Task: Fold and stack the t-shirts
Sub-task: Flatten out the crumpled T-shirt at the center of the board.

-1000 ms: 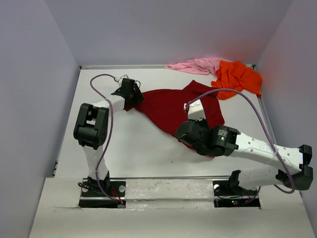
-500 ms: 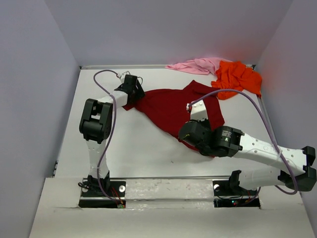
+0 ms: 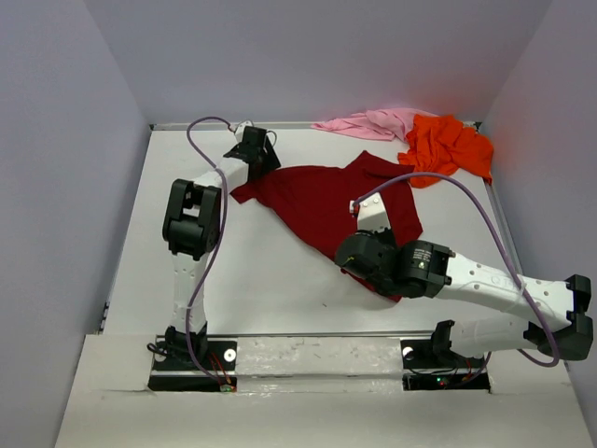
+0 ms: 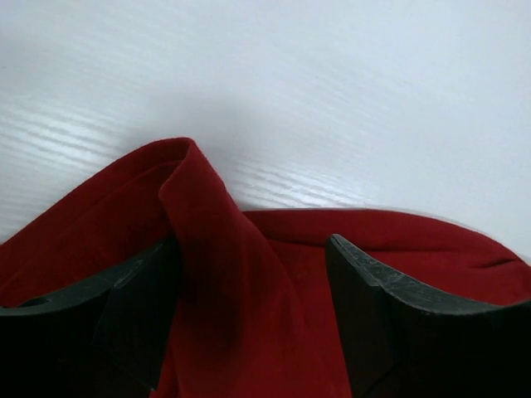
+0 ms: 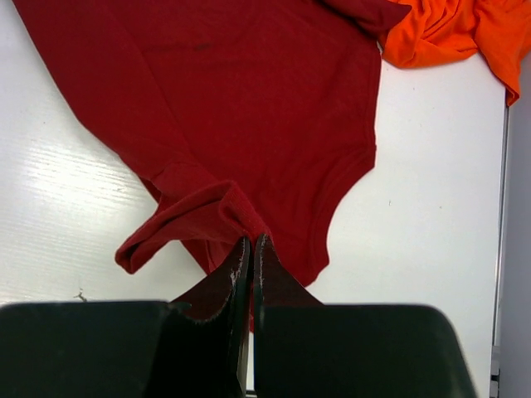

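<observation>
At table centre, limp, light dark red t-shirt (image 3: pixel 322 201) is clamped by right gripper (image 5: pixel 250 249); left gripper (image 4: pixel 249 253) is held apart around a fold; hem corners are judged best holds

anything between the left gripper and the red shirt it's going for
Nothing visible does. The left gripper straddles a raised fold of the dark red t-shirt with open jaws, only cloth between them. The orange t-shirt and pink t-shirt lie bunched at the far right corner, away from that gripper.
</observation>
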{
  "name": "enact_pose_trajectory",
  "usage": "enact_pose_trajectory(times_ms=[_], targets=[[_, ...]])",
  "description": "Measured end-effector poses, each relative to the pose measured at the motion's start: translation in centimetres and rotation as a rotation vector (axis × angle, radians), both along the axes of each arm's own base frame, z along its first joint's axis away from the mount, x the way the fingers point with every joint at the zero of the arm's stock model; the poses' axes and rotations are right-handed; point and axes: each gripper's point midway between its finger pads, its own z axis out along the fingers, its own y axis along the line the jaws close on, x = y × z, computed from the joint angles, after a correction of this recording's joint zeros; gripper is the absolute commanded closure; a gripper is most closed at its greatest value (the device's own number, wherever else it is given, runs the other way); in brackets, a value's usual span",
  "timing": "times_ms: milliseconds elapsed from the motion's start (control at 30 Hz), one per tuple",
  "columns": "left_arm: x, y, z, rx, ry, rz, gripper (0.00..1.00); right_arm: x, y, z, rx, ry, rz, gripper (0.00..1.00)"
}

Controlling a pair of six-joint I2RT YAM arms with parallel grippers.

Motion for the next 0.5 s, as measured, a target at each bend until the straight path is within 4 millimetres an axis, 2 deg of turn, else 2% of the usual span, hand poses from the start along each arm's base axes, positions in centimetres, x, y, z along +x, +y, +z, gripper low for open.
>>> enact_pose_trajectory(times_ms=[333,500], targets=[[2.4,-4.0,-0.6,-0.006,-0.009,-0.053,0.22,-0.2,-0.3,-1.0,-0.011,0.015,-0.006,1.00],[2.7,-6.8,1.0,-0.038,-0.031,-0.090,0.22,-0.3,-0.4,-1.5,-0.018,0.022,-0.009,1.00]])
